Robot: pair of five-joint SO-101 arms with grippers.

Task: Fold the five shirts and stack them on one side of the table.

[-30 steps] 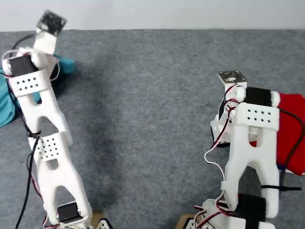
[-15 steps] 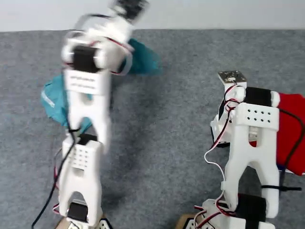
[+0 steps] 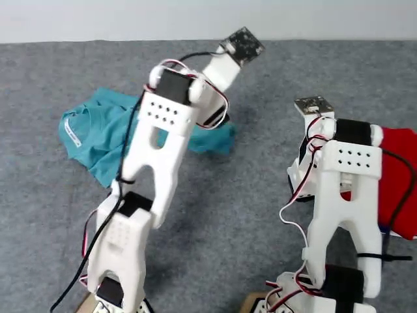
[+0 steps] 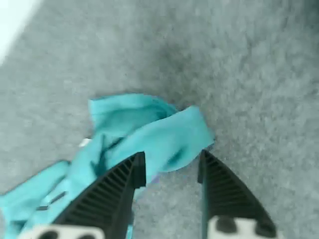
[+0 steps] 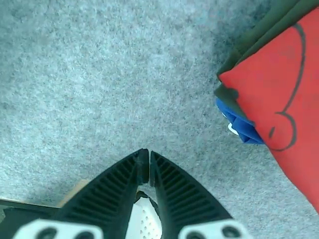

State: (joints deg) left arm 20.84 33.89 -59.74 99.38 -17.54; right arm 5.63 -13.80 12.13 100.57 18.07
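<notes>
Left end effector (image 4: 172,160) gapes empty over the crumpled teal shirt (image 4: 149,127); I must flatten it before folding.

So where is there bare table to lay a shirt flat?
The grey felt table is bare between the crumpled teal shirt and the white right arm, and along the far edge. Crowded: the right edge, with the folded red shirt.

Left arm (image 3: 159,150) is stretched toward the far side, leaning right. Left end effector (image 4: 170,157) points down, jaws apart. Right arm (image 3: 342,195) is folded upright at the right. Right end effector (image 5: 149,152) jaws are pressed together.
</notes>
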